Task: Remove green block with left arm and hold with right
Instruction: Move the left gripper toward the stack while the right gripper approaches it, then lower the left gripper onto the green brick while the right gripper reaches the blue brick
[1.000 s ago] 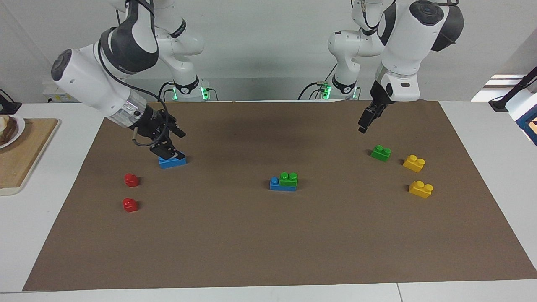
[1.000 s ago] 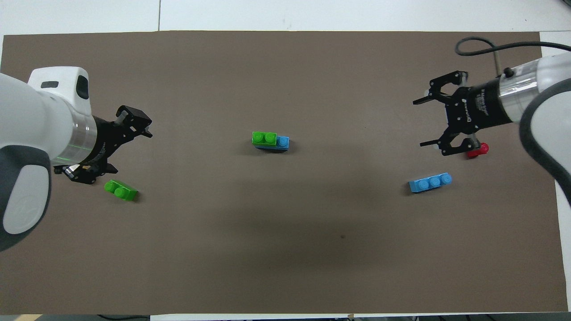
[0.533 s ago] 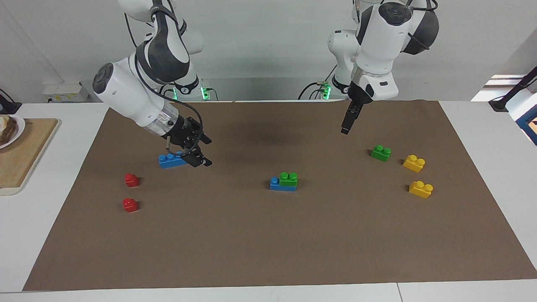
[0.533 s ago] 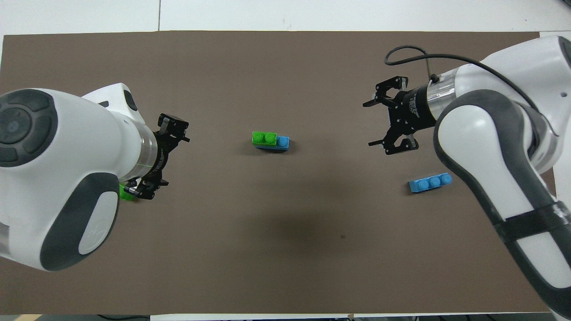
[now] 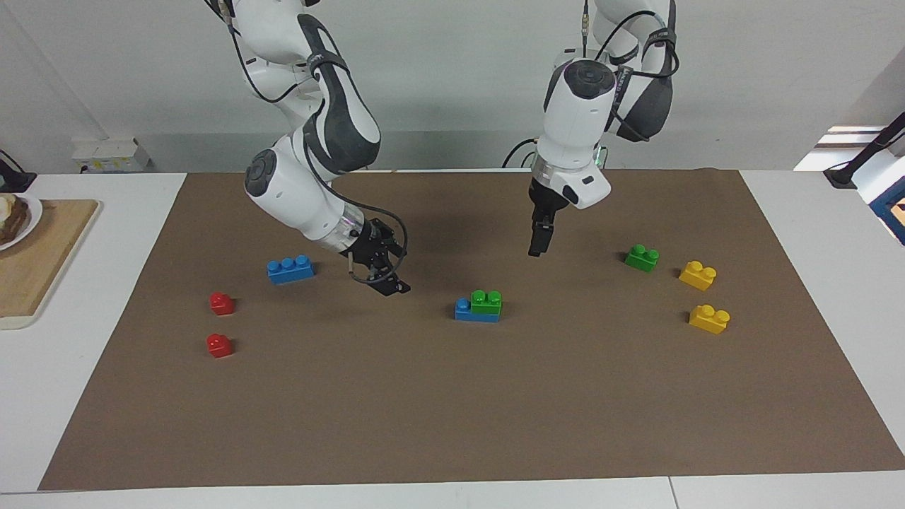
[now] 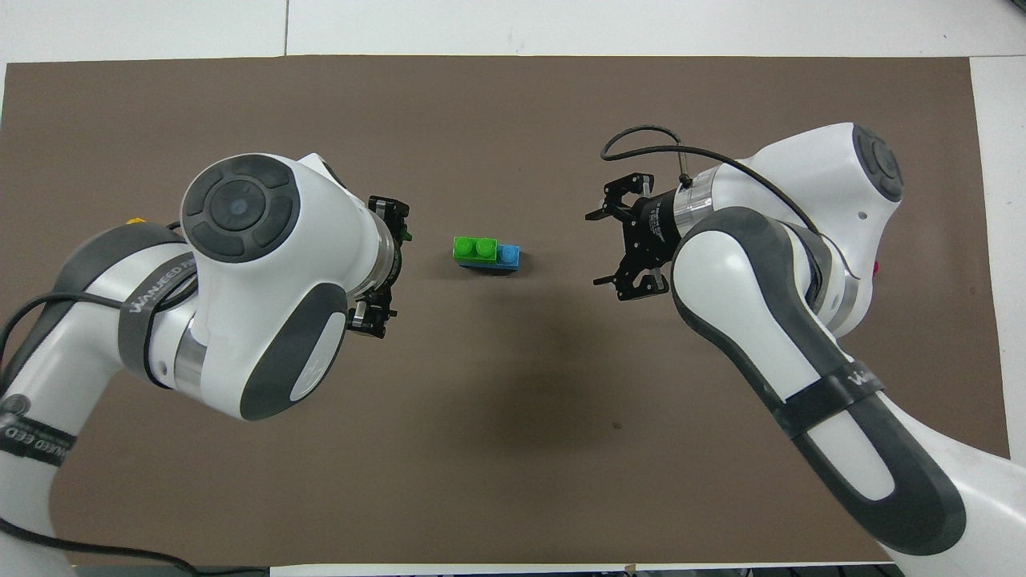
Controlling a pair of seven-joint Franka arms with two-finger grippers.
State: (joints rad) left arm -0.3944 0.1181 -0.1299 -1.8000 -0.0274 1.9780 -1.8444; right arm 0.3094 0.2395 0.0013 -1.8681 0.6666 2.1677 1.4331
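Observation:
The green block (image 5: pixel 486 302) (image 6: pixel 474 248) sits pressed on one end of a blue brick (image 5: pixel 464 309) (image 6: pixel 506 256) in the middle of the brown mat. My left gripper (image 5: pixel 537 244) (image 6: pixel 393 271) hangs open above the mat, beside the stack toward the left arm's end. My right gripper (image 5: pixel 390 283) (image 6: pixel 601 248) is open and well above the mat, beside the stack toward the right arm's end. Neither touches the stack. A second, loose green brick (image 5: pixel 641 257) lies toward the left arm's end; the left arm hides it in the overhead view.
A loose blue three-stud brick (image 5: pixel 290 269) and two red pieces (image 5: pixel 221 303) (image 5: pixel 218 345) lie toward the right arm's end. Two yellow bricks (image 5: pixel 698 275) (image 5: pixel 709 318) lie toward the left arm's end. A wooden board (image 5: pixel 35 261) lies off the mat.
Both grippers have moved in from the ends of the mat toward the stack in the middle. The right gripper has also come lower. No brick has moved.

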